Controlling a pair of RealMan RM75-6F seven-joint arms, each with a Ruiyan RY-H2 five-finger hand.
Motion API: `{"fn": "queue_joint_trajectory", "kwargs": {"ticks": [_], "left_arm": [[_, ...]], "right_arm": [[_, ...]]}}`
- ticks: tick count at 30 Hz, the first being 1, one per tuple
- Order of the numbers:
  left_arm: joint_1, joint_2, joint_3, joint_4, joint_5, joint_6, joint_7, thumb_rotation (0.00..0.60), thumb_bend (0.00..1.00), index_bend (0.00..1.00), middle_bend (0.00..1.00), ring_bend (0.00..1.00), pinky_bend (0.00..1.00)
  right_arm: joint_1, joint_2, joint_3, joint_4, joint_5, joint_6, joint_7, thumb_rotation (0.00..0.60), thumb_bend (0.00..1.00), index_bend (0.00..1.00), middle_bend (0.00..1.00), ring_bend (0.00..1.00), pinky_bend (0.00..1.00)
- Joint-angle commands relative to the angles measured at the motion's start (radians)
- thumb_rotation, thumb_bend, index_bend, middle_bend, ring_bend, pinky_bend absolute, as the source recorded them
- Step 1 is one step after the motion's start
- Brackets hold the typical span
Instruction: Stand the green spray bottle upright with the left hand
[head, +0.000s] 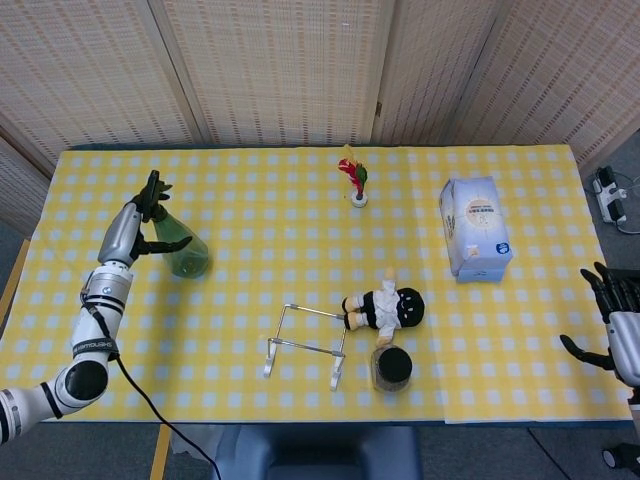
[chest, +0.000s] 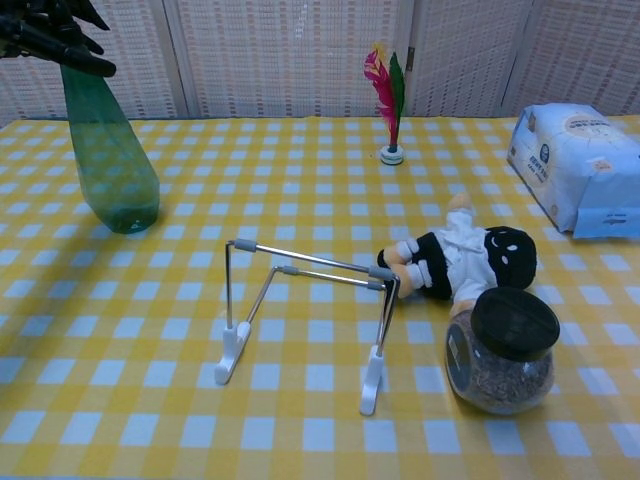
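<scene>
The green spray bottle (head: 186, 256) stands upright on its base at the left side of the yellow checked table (head: 300, 240), though the chest view shows its body (chest: 108, 160) slanting, top to the left. My left hand (head: 143, 215) is at the bottle's neck with its fingers (chest: 60, 35) spread out straight, no longer wrapped around it. The bottle's spray head is hidden behind the hand. My right hand (head: 612, 312) hangs off the table's right edge with fingers apart, holding nothing.
A metal wire rack (head: 305, 345), a doll (head: 385, 308) lying down and a dark-lidded jar (head: 391, 368) are near the front middle. A feather shuttlecock (head: 352, 182) stands at the back, a wipes pack (head: 475, 228) at the right.
</scene>
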Motion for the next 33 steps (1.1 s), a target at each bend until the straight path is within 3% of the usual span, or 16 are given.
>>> {"fn": "queue_joint_trajectory", "kwargs": {"ticks": [1, 13, 24, 27, 33], "left_arm": [[-0.002, -0.004, 0.003, 0.009, 0.001, 0.0, -0.003, 0.53, 0.18, 0.13, 0.23, 0.09, 0.0], [0.008, -0.011, 0.021, 0.053, 0.005, 0.015, -0.013, 0.517, 0.18, 0.13, 0.21, 0.07, 0.0], [0.052, 0.029, 0.041, 0.072, 0.059, -0.021, -0.058, 0.457, 0.14, 0.12, 0.18, 0.04, 0.0], [0.079, 0.062, 0.063, 0.049, 0.12, -0.017, -0.06, 0.454, 0.13, 0.11, 0.18, 0.04, 0.0], [0.198, 0.102, 0.197, 0.049, 0.419, 0.098, -0.065, 0.479, 0.13, 0.08, 0.11, 0.02, 0.0]], "right_arm": [[0.0, 0.0, 0.001, 0.0, 0.002, 0.0, 0.0, 0.6, 0.28, 0.0, 0.0, 0.0, 0.0], [-0.002, 0.002, 0.003, 0.001, 0.006, 0.001, 0.003, 0.6, 0.28, 0.0, 0.0, 0.0, 0.0], [0.001, 0.012, -0.011, -0.005, -0.02, -0.006, 0.011, 0.6, 0.28, 0.0, 0.0, 0.0, 0.0], [0.0, 0.015, -0.012, -0.007, -0.021, -0.005, 0.014, 0.6, 0.28, 0.0, 0.0, 0.0, 0.0], [-0.012, 0.025, -0.02, -0.011, -0.045, 0.022, 0.031, 0.6, 0.28, 0.0, 0.0, 0.0, 0.0]]}}
